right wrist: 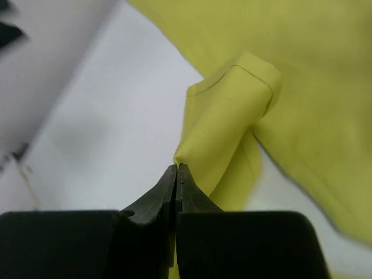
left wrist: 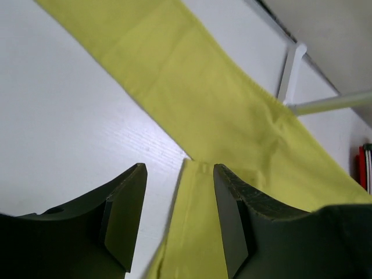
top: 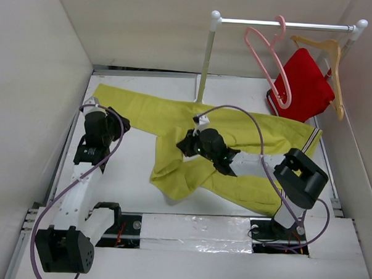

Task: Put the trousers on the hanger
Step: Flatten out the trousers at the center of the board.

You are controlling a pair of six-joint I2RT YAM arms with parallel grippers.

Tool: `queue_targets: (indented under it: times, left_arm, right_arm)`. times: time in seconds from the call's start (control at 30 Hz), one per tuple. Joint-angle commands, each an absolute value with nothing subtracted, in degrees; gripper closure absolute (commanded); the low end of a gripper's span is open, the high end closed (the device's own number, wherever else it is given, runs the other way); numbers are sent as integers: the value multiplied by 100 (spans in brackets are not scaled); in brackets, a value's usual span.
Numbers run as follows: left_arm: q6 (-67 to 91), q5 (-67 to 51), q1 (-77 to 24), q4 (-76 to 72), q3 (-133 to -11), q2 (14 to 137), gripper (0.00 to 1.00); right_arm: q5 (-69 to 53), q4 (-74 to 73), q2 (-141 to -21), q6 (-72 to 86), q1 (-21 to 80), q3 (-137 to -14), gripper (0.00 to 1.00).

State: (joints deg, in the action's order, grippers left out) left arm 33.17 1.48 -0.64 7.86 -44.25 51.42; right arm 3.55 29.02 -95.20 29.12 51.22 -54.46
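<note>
The yellow-green trousers (top: 248, 133) lie spread across the table, one leg reaching to the back left and the other folded over toward the front. Their striped waistband (top: 310, 142) is at the right. My right gripper (top: 187, 146) sits over the folded leg, shut on a raised fold of the trousers (right wrist: 221, 128) pinched at its tips (right wrist: 176, 165). My left gripper (left wrist: 179, 168) is open above the table at the left (top: 120, 123); a strip of the trousers (left wrist: 195, 232) shows between its fingers, untouched. The pink hanger (top: 270, 56) hangs on the rail at the back right.
A white rail (top: 283, 23) on a pole (top: 206, 60) stands at the back. A wooden hanger (top: 334, 65) carrying a red garment (top: 303, 83) hangs beside the pink one. White walls close in both sides. The pole's foot (left wrist: 290, 72) shows in the left wrist view.
</note>
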Motion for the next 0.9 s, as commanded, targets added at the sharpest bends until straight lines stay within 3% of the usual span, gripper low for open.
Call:
queue_targets:
  times: [0.0, 0.23, 0.63, 0.87]
  left_arm:
    - [3708, -579, -122, 203, -4123, 5203, 53]
    - [4156, 825, -1668, 62, -3745, 5888, 53]
    - [5631, 2363, -3874, -9, -2400, 5573, 58]
    - [6003, 2118, -3876, -237, -1793, 5335, 57]
  right_arm:
    - [193, 3436, -9615, 3445, 5010, -4826, 100]
    - [509, 3516, -9519, 3489, 4957, -4079, 100]
    - [185, 4429, -9791, 3621, 4781, -3481, 100]
    - [141, 4438, -9756, 3542, 4781, -3463, 100]
